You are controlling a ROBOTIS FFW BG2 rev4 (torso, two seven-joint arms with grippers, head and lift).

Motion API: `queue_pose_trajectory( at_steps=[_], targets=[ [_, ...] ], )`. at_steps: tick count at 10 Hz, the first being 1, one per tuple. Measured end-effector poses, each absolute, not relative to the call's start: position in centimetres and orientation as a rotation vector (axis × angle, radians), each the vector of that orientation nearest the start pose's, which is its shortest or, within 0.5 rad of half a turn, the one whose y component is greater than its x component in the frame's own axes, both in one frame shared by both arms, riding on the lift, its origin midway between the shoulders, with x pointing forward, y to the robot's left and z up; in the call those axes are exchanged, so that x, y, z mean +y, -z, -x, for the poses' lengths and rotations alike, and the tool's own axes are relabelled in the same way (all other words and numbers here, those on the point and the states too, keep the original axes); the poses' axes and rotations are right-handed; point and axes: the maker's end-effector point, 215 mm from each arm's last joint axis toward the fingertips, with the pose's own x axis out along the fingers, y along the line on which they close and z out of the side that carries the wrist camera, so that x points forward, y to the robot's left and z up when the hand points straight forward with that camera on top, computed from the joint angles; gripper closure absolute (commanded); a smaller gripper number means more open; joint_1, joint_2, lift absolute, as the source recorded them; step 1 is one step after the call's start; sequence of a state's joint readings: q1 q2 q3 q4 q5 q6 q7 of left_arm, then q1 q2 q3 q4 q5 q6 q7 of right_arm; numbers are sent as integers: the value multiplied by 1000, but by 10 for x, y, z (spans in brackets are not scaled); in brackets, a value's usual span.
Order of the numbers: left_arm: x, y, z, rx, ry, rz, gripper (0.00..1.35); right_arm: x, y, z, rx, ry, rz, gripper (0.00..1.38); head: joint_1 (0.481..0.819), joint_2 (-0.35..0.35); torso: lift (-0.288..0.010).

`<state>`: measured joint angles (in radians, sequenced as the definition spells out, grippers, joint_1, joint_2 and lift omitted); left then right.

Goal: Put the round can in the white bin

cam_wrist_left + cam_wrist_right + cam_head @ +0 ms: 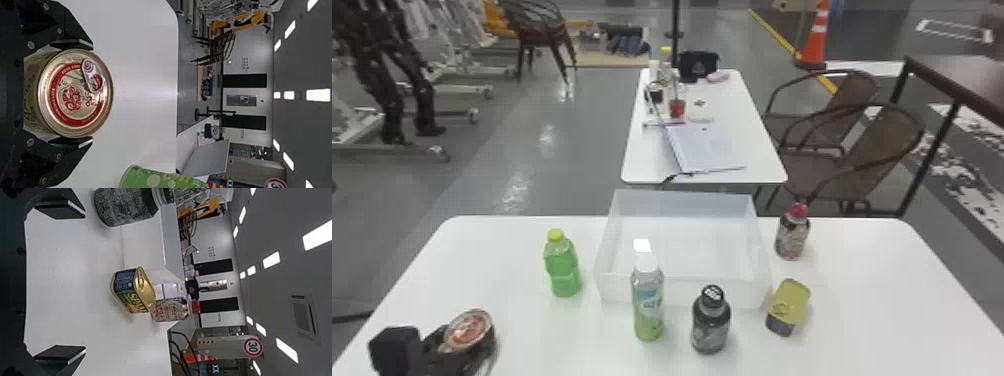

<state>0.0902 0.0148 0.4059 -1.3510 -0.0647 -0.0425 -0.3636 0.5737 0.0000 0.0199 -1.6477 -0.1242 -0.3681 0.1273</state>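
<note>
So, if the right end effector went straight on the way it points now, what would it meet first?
Probably the yellow-and-black rectangular metal tin, standing roughly in line with the open right end effector, though depth is hard to judge.

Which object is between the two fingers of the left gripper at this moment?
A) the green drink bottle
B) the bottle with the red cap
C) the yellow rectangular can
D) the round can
D: the round can sits between the left gripper's two black fingers, one against each side of it.
</note>
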Motion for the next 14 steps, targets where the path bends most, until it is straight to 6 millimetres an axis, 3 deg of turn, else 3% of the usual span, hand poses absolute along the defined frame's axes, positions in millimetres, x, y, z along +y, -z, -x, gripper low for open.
queue_pose_trajectory(
  at_steps=[3,4,7,10,14],
  targets=[
    [384,496,-505,279,-33,-16,825,-203,467,-374,122,-92,-132,88,549,0,-100],
    [382,483,-508,256,-32,-20,825,-203,468,-374,123,-91,-132,88,549,0,-100],
    [360,398,-535,131,18,-79,825,-202,468,-374,124,-93,-135,88,549,0,-100],
    [308,337,-569,55,146,-69,825,-200,468,-375,125,-95,-137,88,549,0,-100],
    [230,312,-613,56,390,-73,825,-198,468,-377,123,-98,-139,88,549,0,-100]
  ],
)
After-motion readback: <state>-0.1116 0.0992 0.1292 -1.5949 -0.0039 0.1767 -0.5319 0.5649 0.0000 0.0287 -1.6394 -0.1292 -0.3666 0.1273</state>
